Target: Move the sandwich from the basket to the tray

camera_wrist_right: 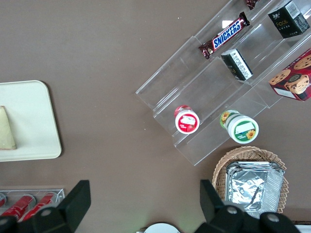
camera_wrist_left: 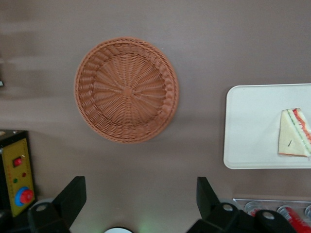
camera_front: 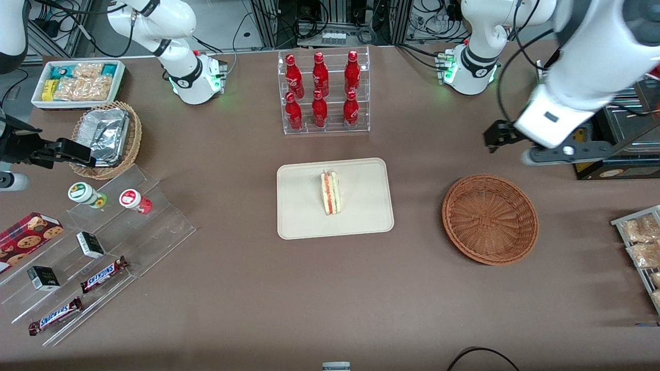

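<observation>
The sandwich point(camera_front: 330, 193), a white wedge with red and green layers, stands on its edge on the cream tray point(camera_front: 304, 211) at the table's middle. It also shows on the tray point(camera_wrist_left: 250, 126) as the sandwich point(camera_wrist_left: 294, 135) in the left wrist view. The round reddish-brown basket point(camera_front: 490, 219) lies empty beside the tray, toward the working arm's end; the wrist camera looks down into the basket point(camera_wrist_left: 126, 90). My gripper point(camera_front: 496, 136) hangs above the table, farther from the front camera than the basket. The gripper point(camera_wrist_left: 140, 187) is open and holds nothing.
A clear rack of red bottles point(camera_front: 324, 93) stands farther from the front camera than the tray. Toward the parked arm's end are a tan wicker basket with a foil container point(camera_front: 105, 139), a white snack bin point(camera_front: 77, 82) and a stepped acrylic shelf point(camera_front: 93, 242). A control box point(camera_wrist_left: 17, 177) sits near the working arm.
</observation>
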